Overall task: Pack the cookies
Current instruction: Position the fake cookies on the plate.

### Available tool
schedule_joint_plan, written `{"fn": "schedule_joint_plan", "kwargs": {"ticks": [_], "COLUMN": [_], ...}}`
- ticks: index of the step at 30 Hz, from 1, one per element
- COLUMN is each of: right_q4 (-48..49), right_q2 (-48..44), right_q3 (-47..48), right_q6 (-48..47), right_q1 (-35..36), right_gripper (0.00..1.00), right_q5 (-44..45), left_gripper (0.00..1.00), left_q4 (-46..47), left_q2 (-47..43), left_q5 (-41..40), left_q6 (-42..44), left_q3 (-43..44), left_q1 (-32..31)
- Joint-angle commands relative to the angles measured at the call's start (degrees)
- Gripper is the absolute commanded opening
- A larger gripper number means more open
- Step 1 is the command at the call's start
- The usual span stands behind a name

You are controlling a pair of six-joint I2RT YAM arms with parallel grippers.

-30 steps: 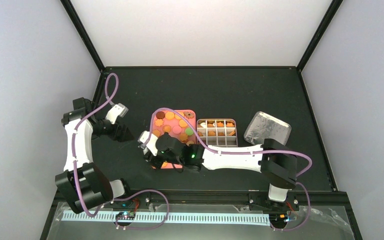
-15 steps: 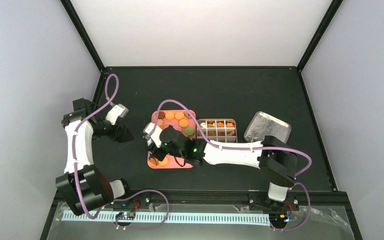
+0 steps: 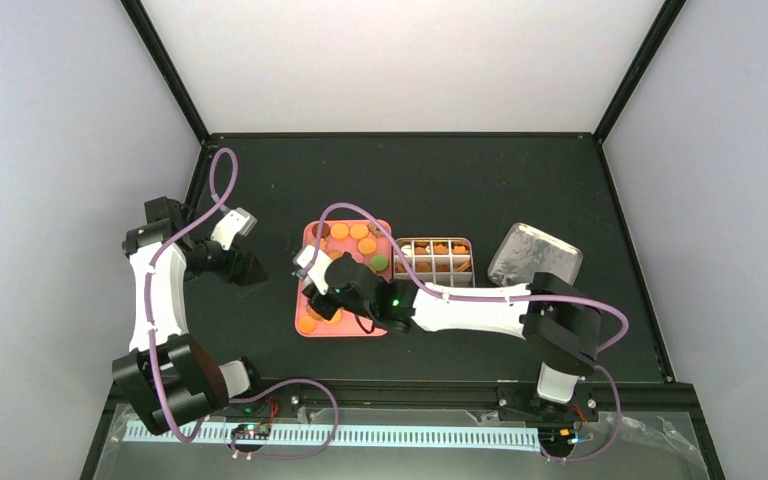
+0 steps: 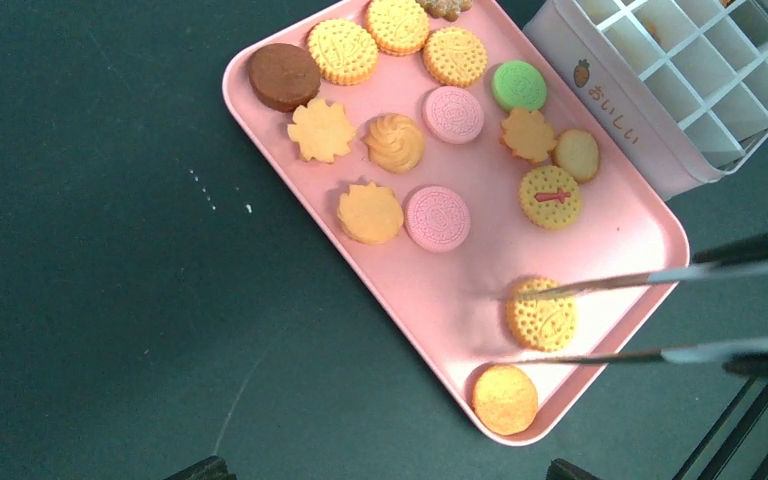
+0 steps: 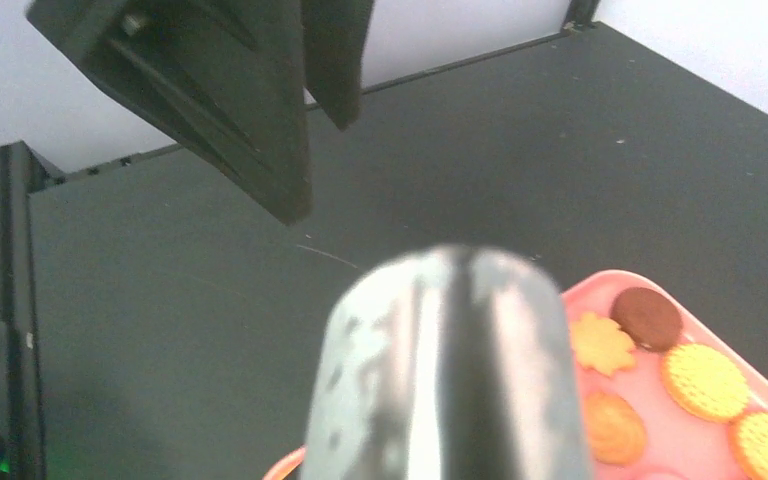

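Cookies [image 4: 396, 142], mostly orange with a few pink, one green and one dark brown, lie on a pink tray [image 4: 460, 300]; the tray also shows in the top view [image 3: 355, 328]. My right gripper [image 3: 332, 290] is shut on metal tongs [image 4: 660, 277], which fill the right wrist view [image 5: 450, 370]. The two tong tines straddle a yellow round cookie [image 4: 541, 320] near the tray's near corner, slightly apart. Another orange cookie [image 4: 505, 398] lies beside it. My left gripper [image 3: 248, 268] hovers left of the tray, open and empty, its fingertips [image 4: 200, 468] far apart.
A white divided box [image 3: 435, 262] stands right of the tray, with orange cookies in its far compartments; its wall shows in the left wrist view [image 4: 620, 110]. A silvery tin lid [image 3: 533, 256] lies further right. Pale walls edge the dark table.
My right gripper has moved with the tongs from the tray's near end towards its middle, uncovering the cookies at the near left corner. The left arm has barely moved.
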Motion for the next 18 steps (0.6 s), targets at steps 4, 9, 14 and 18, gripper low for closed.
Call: {"fn": "schedule_joint_plan", "kwargs": {"ticks": [4, 9, 14, 18], "right_q4": [-0.4, -0.1, 0.3, 0.7], "right_q2": [-5.7, -6.4, -6.2, -4.6], "right_q3": [-5.2, -4.2, -1.6, 0.9], "right_q6": [-3.7, -2.9, -1.2, 0.7], "right_q1": [-0.3, -0.3, -0.2, -0.2], "right_gripper": [0.33, 0.34, 0.37, 0.39], "right_q5": [8.7, 6.9, 1.4, -3.6], "left_gripper": [0.84, 0.84, 0.84, 0.84], "left_q4": [-0.5, -0.6, -0.9, -0.9], "left_q2": [-0.9, -1.2, -1.6, -1.4], "left_q5": [2.2, 2.2, 2.0, 2.1], "left_q6": [0.7, 0.6, 0.9, 0.8], "left_q3": [-0.2, -0.1, -0.1, 0.0], "left_q1": [0.4, 0.4, 0.4, 0.4]}}
